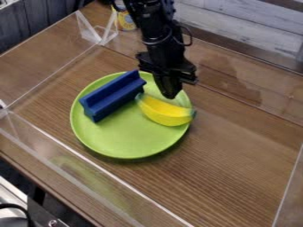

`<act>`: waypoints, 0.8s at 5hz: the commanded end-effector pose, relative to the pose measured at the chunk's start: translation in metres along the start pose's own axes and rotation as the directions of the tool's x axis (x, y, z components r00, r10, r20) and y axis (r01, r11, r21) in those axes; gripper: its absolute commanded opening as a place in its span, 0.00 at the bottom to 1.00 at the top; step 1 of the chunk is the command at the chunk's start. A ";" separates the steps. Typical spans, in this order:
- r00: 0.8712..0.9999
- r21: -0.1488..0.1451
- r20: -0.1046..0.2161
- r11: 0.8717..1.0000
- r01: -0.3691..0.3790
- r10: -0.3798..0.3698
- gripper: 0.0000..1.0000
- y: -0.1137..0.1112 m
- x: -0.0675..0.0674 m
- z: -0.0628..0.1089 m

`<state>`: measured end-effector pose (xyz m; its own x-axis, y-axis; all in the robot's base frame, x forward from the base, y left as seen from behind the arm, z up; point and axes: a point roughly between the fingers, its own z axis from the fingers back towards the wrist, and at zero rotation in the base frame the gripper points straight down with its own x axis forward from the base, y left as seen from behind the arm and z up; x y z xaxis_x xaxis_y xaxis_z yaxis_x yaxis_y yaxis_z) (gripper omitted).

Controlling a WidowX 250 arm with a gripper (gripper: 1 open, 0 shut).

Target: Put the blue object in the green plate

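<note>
Camera view: wooden tabletop point(219, 158) under everything | green plate point(112, 142) flat on it | blue block point(112, 97) lying in the plate, left side | yellow banana point(166, 112) beside it | pincer point(173, 92) together, by the banana

Single camera above table, looking obliquely down.

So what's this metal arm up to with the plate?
It looks like it's been turning the yellow toy banana in the green plate, and the blue block lies there too, on the plate's left side in the picture. The banana lies beside it. The arm's gripper is shut, at the plate's far edge near the banana; the blue block isn't in its grip.
</note>
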<state>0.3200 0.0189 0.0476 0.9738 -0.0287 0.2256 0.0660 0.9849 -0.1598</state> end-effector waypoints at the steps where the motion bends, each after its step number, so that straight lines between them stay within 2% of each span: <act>1: 0.998 0.021 0.061 1.000 -0.011 0.009 0.00 0.005 0.016 0.018; 2: 0.996 0.027 0.075 0.999 -0.041 0.039 0.00 0.015 0.022 0.024; 4: 0.997 0.008 0.071 0.999 0.031 -0.032 0.00 0.017 0.016 0.057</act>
<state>0.3173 0.0423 0.0843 0.9702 -0.0449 0.2380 0.0860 0.9825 -0.1654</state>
